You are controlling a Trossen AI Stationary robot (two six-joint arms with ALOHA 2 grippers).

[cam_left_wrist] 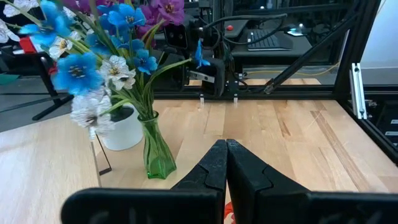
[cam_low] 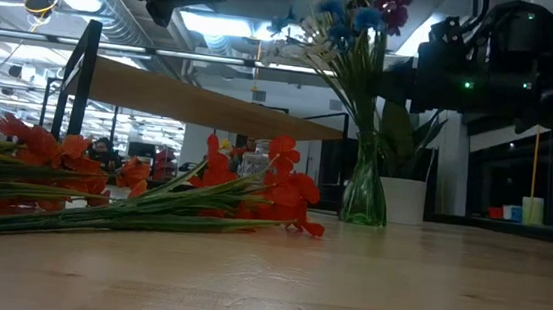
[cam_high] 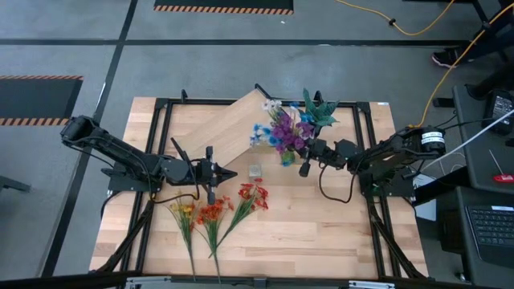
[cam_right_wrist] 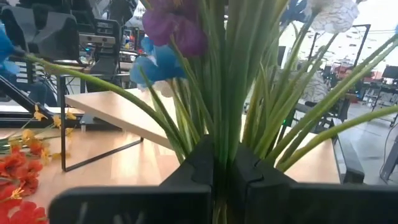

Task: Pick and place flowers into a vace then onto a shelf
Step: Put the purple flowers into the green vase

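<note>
I see a green glass vase (cam_left_wrist: 157,154) standing on the surface (cam_high: 321,229), just beyond my left fingers (cam_left_wrist: 225,167), which are pressed together with nothing between them. The vase holds blue, purple and white flowers (cam_left_wrist: 106,53) on green stems. Behind it sits a white pot (cam_left_wrist: 121,129); its plant's large green leaves show beside the blooms.

My right gripper (cam_right_wrist: 221,174) has its fingers closed around the bundled stems (cam_right_wrist: 230,93) of that bouquet, just above the vase; the vase itself is cut off below the fingers in the right wrist view, and stems fill most of that picture.

On the surface near my left gripper (cam_high: 227,172) lie loose sprays: yellow (cam_high: 183,211), orange (cam_high: 212,213) and red (cam_high: 253,195), all apart from the fingers. In the low view they lie flat in front, and the vase's bouquet is cut off at the top.

The shelf (cam_high: 233,128) stands beside the vase, on black legs. A small pale object (cam_high: 254,170) ahead of my left fingers is too small to identify.
</note>
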